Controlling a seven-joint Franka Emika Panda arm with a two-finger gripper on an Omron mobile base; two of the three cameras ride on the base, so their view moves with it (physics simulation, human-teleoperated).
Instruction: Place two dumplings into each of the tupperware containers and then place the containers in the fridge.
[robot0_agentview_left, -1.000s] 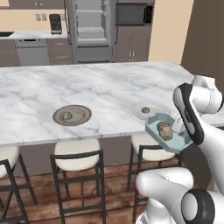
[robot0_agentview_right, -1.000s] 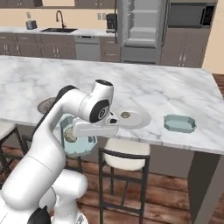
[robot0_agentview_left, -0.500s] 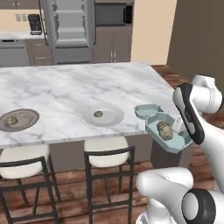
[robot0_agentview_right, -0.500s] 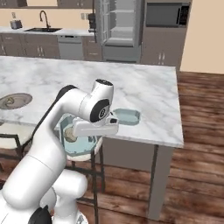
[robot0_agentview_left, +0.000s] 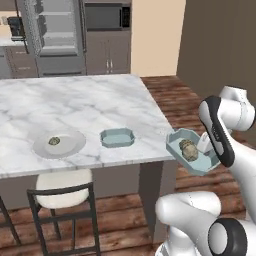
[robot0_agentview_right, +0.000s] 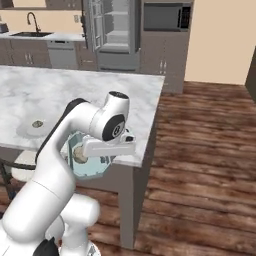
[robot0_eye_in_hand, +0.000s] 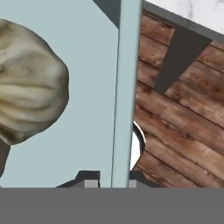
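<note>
My gripper (robot0_agentview_left: 204, 146) is shut on the rim of a pale-blue tupperware container (robot0_agentview_left: 193, 152), held in the air just off the counter's right end. Tan dumplings (robot0_agentview_left: 188, 149) lie inside it. In the hand view the container's wall (robot0_eye_in_hand: 127, 87) runs up between my fingertips (robot0_eye_in_hand: 91, 180), with a dumpling (robot0_eye_in_hand: 26, 83) to its left. A second tupperware container (robot0_agentview_left: 117, 137) sits on the marble counter. One dumpling (robot0_agentview_left: 54, 141) lies on a round plate (robot0_agentview_left: 67, 147). The fridge (robot0_agentview_left: 55, 35) stands at the back with its doors open.
The marble counter (robot0_agentview_left: 75, 105) ends just left of the held container, with wood floor (robot0_agentview_right: 200, 150) beyond it. A stool (robot0_agentview_left: 60, 187) stands under the counter's near edge. A dark microwave cabinet (robot0_agentview_left: 106, 17) is right of the fridge.
The base has driven to the right, so the counter, plate and fridge slide left in both base views. The gripper still holds the container in the same pose.
</note>
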